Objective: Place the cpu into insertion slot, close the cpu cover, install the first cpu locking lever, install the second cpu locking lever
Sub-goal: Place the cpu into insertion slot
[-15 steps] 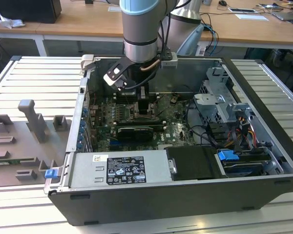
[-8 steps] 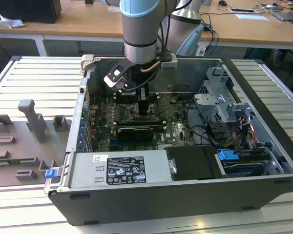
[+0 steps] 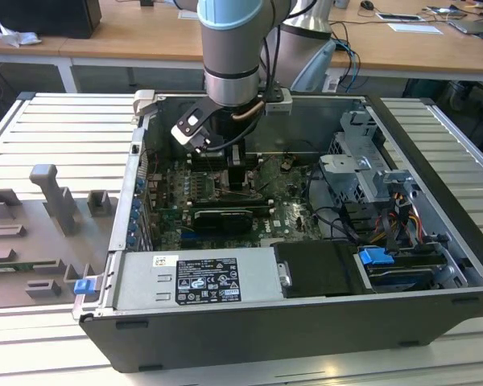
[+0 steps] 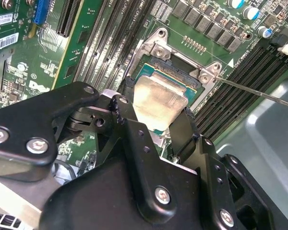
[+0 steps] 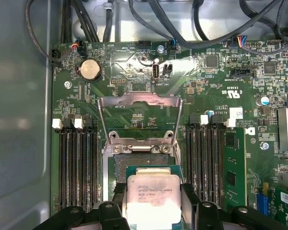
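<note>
**A:** How far along is this one?

**B:** Barely started, I'd say. The jaws are clamped on the cpu [image 5: 151, 194] by two opposite edges and hold it right over the slot [image 5: 134, 164]. The cover [image 5: 139, 99] is flipped up and wide open, and one lever [image 4: 252, 92] sticks out loose. So seating the chip, closing the cover and both levers are all left.

**A:** Is the chip touching the slot?

**B:** Can't tell. The jaws hide the slot's near side in both wrist views. In the exterior view the arm [image 3: 233, 48], upper middle of the frame, blocks that bit of the case [image 3: 225, 338].
</note>
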`<state>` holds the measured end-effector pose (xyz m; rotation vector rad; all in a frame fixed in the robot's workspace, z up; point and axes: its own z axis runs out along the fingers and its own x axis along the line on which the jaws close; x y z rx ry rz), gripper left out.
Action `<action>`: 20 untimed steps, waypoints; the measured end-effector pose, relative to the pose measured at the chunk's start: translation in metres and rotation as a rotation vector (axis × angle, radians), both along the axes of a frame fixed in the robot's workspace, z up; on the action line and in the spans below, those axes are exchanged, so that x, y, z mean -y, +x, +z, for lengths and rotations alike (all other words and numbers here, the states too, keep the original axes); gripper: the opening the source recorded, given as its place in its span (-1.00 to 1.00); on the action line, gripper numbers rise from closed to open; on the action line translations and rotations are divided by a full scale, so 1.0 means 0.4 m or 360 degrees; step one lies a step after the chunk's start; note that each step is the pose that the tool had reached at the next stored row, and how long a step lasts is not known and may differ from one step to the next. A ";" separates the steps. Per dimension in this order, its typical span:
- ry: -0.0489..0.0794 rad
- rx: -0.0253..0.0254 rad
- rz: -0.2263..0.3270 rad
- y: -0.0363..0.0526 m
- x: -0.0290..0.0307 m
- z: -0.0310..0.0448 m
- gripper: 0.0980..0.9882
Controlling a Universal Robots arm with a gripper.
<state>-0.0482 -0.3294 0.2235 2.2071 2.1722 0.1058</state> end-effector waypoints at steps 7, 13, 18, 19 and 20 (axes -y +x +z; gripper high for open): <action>0.0000 -0.00002 0.0018 0.000 -0.001 -0.006 -0.01; 0.0000 0.00000 0.0015 0.001 -0.024 -0.019 -0.01; 0.0000 0.00000 -0.0016 0.006 -0.024 -0.037 -0.01; 0.0000 -0.00002 -0.0016 0.006 -0.024 -0.039 -0.01; 0.0000 -0.00001 -0.0016 0.006 -0.024 -0.042 -0.01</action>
